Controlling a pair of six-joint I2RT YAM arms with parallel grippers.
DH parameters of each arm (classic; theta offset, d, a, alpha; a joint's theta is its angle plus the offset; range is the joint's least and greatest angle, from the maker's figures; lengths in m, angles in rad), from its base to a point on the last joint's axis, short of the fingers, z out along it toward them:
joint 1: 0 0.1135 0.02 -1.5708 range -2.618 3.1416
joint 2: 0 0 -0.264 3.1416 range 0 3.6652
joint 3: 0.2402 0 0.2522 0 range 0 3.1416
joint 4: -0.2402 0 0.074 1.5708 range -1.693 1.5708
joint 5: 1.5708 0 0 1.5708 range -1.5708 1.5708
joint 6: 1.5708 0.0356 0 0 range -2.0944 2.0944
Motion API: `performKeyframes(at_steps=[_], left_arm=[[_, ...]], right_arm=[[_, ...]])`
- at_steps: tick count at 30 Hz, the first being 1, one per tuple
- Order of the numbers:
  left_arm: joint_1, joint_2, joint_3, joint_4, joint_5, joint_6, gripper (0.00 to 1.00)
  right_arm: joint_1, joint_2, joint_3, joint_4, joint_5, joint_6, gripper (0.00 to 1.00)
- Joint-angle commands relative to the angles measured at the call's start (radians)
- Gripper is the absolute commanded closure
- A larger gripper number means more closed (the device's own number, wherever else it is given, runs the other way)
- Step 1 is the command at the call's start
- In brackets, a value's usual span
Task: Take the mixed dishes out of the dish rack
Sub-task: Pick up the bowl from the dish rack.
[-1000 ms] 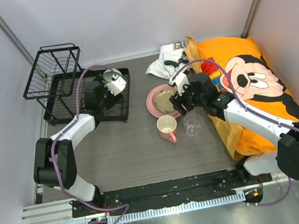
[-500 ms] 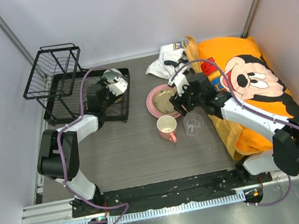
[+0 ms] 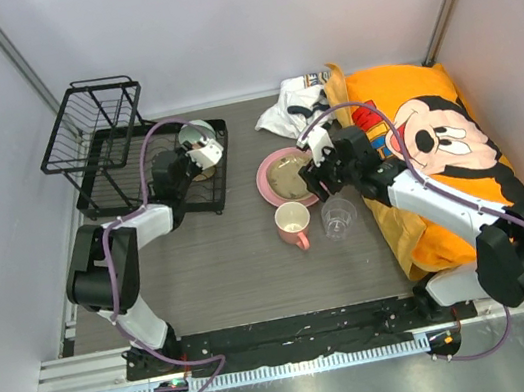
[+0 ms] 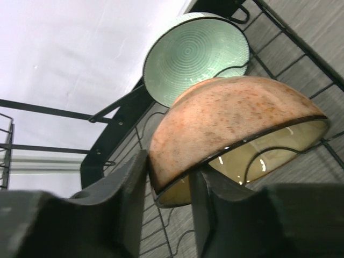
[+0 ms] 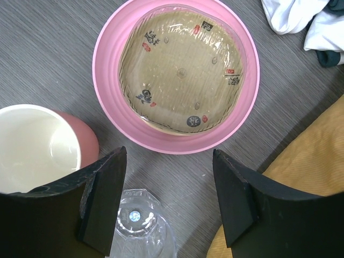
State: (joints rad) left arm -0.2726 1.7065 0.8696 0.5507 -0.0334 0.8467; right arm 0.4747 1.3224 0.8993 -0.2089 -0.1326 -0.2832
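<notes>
Presently the left fingers (image 4: 118, 204) are closing around the rim of a speckled bowl (image 4: 231, 118), still in the dish rack (image 4: 115, 107), beside the mint-green bowl (image 4: 193, 56); the right fingers (image 5: 102, 199) are hovering spread above the pink plate (image 5: 107, 64).

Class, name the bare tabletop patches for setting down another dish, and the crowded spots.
Free: grey tabletop between black wire dish rack and pink mug, and nearer than both. Crowded: large pink plate, clear glass cup, orange cushion.
</notes>
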Motion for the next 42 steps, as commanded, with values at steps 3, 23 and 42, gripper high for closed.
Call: performKeyframes(at_steps=[3, 23, 42], left_arm=[[0.001, -0.002, -0.014, 0.071, 0.021, -0.023, 0.68], [0.001, 0.015, -0.058, 0.285, -0.019, -0.101, 1.00], [0.003, -0.018, -0.106, 0.449, -0.069, -0.112, 1.00]], right_arm=[[-0.011, -0.002, 0.003, 0.040, -0.007, -0.007, 0.30], [-0.033, 0.012, 0.000, 0.040, -0.018, -0.007, 0.30], [-0.042, 0.034, 0.007, 0.029, -0.027, -0.004, 0.30]])
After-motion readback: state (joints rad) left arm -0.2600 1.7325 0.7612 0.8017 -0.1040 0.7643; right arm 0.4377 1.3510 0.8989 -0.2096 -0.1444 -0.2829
